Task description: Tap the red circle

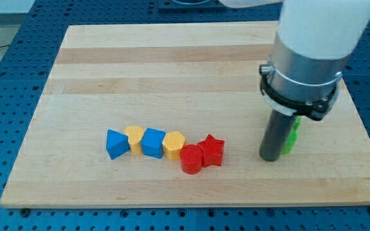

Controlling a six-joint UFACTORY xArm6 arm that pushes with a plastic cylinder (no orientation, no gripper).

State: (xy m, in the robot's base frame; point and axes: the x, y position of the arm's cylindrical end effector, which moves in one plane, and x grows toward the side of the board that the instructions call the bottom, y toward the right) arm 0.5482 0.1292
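Observation:
The red circle [191, 159] lies near the view's bottom, at the right end of a row of blocks, touching the red star [212, 150] on its right. My tip [270, 156] rests on the wooden board [172, 64] to the right of the red star, with a gap between them. The rod is a dark cylinder under a large white and grey arm.
The row runs leftward from the red circle: a yellow hexagon [174, 144], a blue cube [153, 142], a yellow heart-like block [133, 138], a blue triangle-like block [116, 144]. A green block [292, 136] sits partly hidden just behind the rod on its right.

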